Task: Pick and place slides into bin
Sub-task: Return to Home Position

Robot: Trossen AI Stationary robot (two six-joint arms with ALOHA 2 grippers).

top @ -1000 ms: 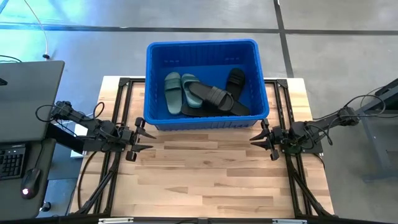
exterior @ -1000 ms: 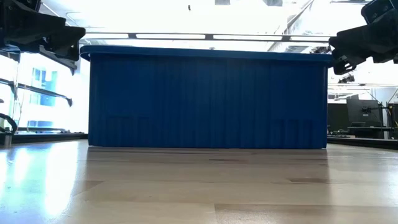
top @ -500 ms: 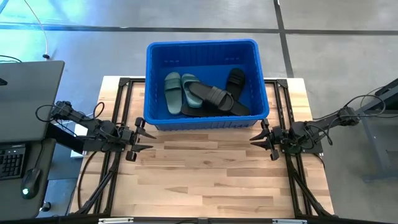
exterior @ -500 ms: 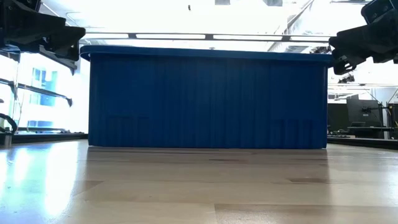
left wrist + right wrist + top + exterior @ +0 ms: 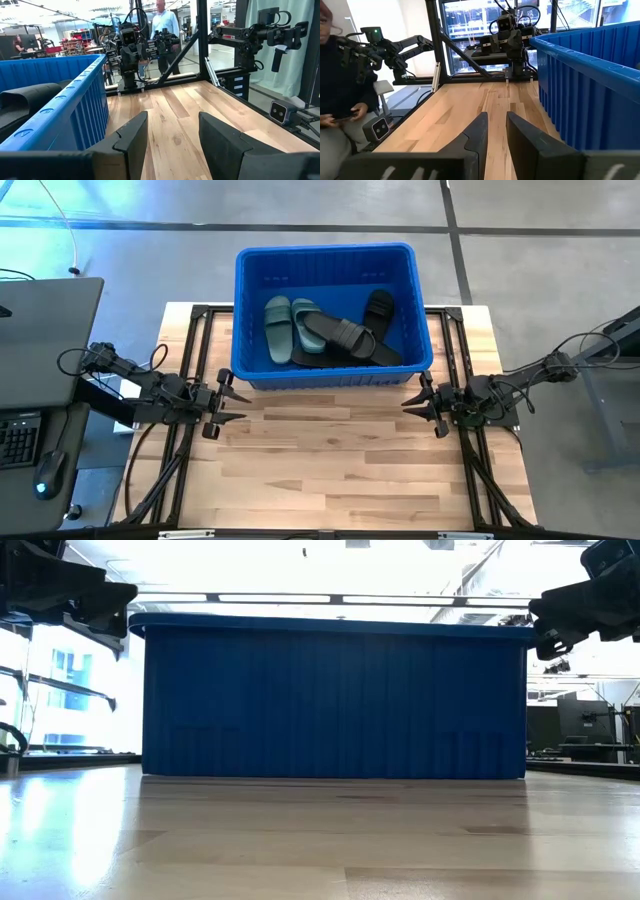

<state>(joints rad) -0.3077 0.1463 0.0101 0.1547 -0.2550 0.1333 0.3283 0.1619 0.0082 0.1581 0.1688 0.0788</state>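
High view sets the left gripper [image 5: 238, 406] above the wooden table [image 5: 340, 470], just off one near corner of the bin [image 5: 325, 250]. Its fingers are spread and hold nothing. The right gripper [image 5: 408, 404] faces it from the opposite near corner, well apart, with bare planks between the two. Left wrist view shows a wide gap between the left gripper's fingers [image 5: 132, 137]. Right wrist view shows the right gripper's fingers [image 5: 477, 132] parted by only a narrow strip of wood, also empty.

Just beside both grippers rises the blue bin's slotted near wall, which fills the middle of the low view [image 5: 335, 705]. Both grippers hang at about rim height there. Inside the bin, beyond that wall, lie the slides. Two sage green slides [image 5: 278, 330] rest side by side nearer the left gripper. The black slides [image 5: 345, 335] are piled crosswise toward the right gripper, one leaning by the far wall.

Farther off, past the right arm, a person [image 5: 162, 25] stands in the room. Another person [image 5: 335, 100] sits beyond the table's edge.
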